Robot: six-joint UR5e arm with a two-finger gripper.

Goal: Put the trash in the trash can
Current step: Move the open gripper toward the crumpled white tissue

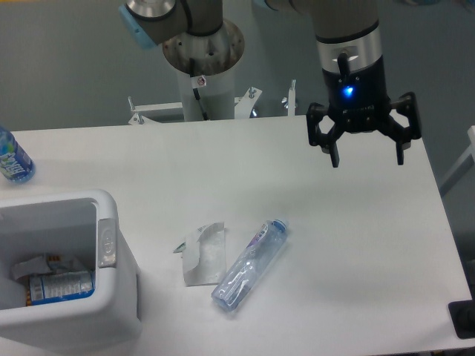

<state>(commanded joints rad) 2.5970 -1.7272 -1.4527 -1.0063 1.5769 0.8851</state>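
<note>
Currently, fixed camera:
End effector (pixel 365 159): fingers spread wide, holding nothing, hanging above the counter (pixel 356 245).
Bottle (pixel 249 265): below and left of the end effector, on its side, touching the wrapper (pixel 202 254).
Trash can (pixel 111 297): far left, well apart.
Risk: crushed bottle may roll or slip from a poorly centred grip.

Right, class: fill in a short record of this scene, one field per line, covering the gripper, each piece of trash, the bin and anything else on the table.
gripper: gripper with jaws open, empty, above the table's far right part
wrapper: white crumpled wrapper lying flat on the table
bottle: clear crushed bottle on its side, right beside the wrapper
trash can: white bin at lower left, already holding some items
other: blue-labelled bottle at the left edge
</note>
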